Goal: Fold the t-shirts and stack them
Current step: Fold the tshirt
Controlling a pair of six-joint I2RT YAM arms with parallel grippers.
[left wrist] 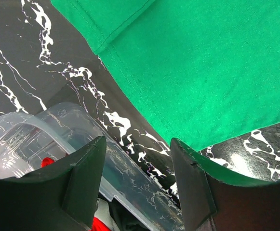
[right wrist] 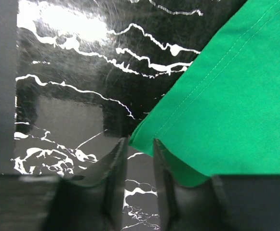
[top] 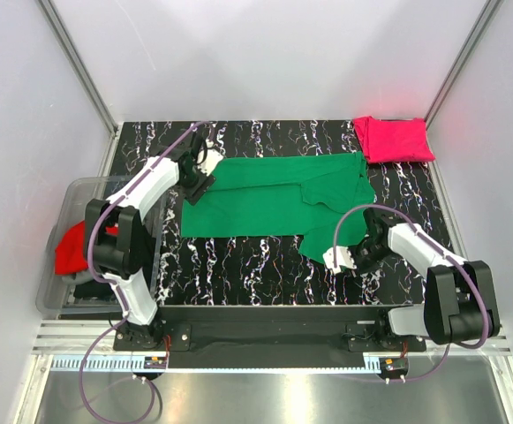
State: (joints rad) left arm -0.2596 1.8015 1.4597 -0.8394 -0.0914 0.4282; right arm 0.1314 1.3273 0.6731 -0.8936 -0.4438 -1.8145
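Observation:
A bright green t-shirt point(top: 274, 199) lies spread across the middle of the table, its right part folded over. My left gripper point(top: 196, 177) is at its near-left corner, open and empty. In the left wrist view point(left wrist: 138, 144) the green shirt point(left wrist: 212, 62) lies beyond and over the right finger. My right gripper point(top: 343, 258) is at the shirt's near-right flap. In the right wrist view point(right wrist: 140, 144) its jaws stand a narrow gap apart, with the shirt's corner point(right wrist: 226, 96) at the tips and lying beneath the right finger. A folded magenta-pink shirt point(top: 393, 139) lies at the back right.
A clear plastic bin point(top: 79, 190) stands off the table's left edge with a red shirt point(top: 69, 252) and dark cloth inside; its rim shows in the left wrist view point(left wrist: 43, 130). The table point(top: 238, 265) is black marble-patterned, and white walls enclose it.

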